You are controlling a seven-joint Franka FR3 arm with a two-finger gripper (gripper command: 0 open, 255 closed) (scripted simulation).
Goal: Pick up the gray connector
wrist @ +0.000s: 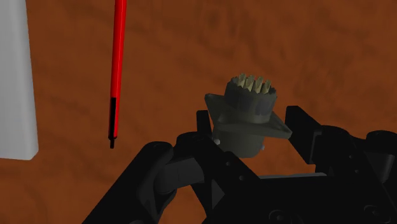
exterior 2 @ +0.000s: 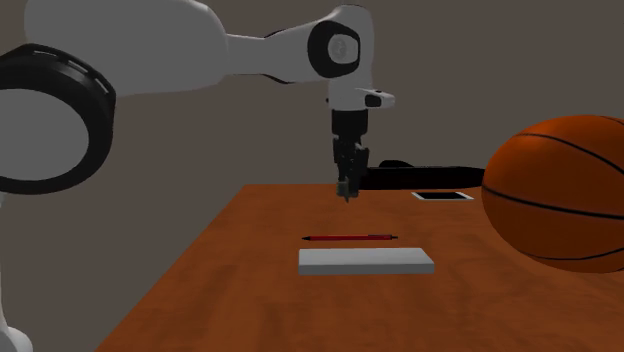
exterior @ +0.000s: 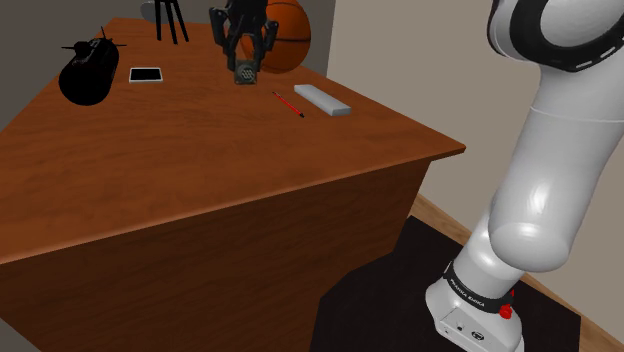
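Note:
The gray connector [wrist: 245, 108] is a round, dull grey-green plug with a square flange and a ring of pale pins on its end. My black gripper [wrist: 249, 127] is shut on it, one finger on each side of its body. In the shoulder view the gripper [exterior: 245, 58] hangs at the far side of the wooden table [exterior: 200, 170], with the connector [exterior: 245, 74] at its tips. The second exterior view has the gripper [exterior 2: 348, 183] pointing straight down, the connector [exterior 2: 347, 190] apparently a little above the tabletop.
A red pen [exterior: 288, 104] and a white flat block [exterior: 322, 100] lie near the table's right edge. A basketball [exterior: 285, 35] sits just behind the gripper. A phone [exterior: 146, 74], a black submarine model [exterior: 88, 70] and a black tripod [exterior: 170, 20] stand further left.

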